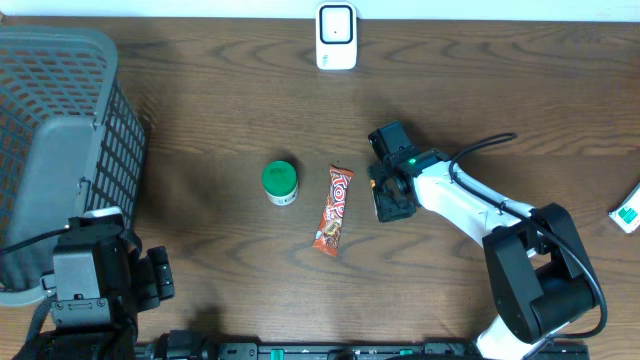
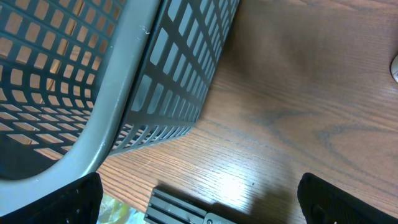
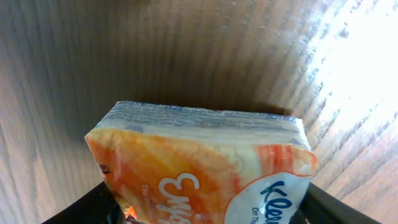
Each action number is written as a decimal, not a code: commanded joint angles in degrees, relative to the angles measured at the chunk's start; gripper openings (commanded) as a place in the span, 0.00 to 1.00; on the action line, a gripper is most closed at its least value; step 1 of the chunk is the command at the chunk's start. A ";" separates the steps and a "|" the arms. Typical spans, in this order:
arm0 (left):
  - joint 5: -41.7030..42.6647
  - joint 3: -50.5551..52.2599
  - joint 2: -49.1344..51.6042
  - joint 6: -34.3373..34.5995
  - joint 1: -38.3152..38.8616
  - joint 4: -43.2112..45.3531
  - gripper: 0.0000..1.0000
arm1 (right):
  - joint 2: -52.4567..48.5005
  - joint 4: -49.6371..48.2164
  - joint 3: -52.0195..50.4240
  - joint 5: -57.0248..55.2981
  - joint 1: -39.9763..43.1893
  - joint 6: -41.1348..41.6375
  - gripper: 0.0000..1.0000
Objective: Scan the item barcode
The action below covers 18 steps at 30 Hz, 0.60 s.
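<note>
Overhead: the right end effector [image 1: 387, 203] sits low on the surface [image 1: 480, 90] right of centre, hiding whatever lies under it; the left end effector [image 1: 158, 277] is lower left beside the basket [image 1: 60, 130]. Left wrist: its fingers [image 2: 62, 199] stand wide apart, released. Right wrist: the tissue pack [image 3: 205, 168] lies between the fingers [image 3: 339, 210], bottom cropped; a firm clamp cannot be confirmed.

Tissue pack [image 3: 205, 168]: partial "Klee…" logo, script "Enj…". Candy bar [image 1: 335, 210] txt unreadable.
</note>
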<state>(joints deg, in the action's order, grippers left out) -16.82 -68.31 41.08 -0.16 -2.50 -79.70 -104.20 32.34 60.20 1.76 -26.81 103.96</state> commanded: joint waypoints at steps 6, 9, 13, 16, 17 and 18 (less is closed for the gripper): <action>-0.35 -0.13 -0.24 0.07 0.22 -0.22 0.98 | -1.75 0.20 -0.46 -0.87 0.59 -42.56 0.64; -0.35 -0.13 -0.24 0.07 0.22 -0.22 0.98 | -1.64 0.39 -0.42 2.73 0.59 -57.35 0.64; -0.35 -0.13 -0.24 0.07 0.22 -0.22 0.98 | -1.49 2.64 -0.42 6.78 0.57 -69.90 0.66; -0.35 -0.13 -0.24 0.07 0.22 -0.22 0.98 | -1.49 4.59 -0.42 6.67 0.57 -73.79 0.73; -0.35 -0.13 -0.24 0.07 0.22 -0.22 0.98 | -1.49 4.61 -0.42 6.69 0.59 -74.42 0.74; -0.35 -0.13 -0.24 0.07 0.22 -0.22 0.98 | -1.49 4.72 -0.42 6.69 0.59 -75.08 0.72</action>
<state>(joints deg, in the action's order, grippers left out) -16.82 -68.31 41.08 -0.16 -2.50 -79.70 -104.20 36.29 60.55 7.84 -26.79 38.09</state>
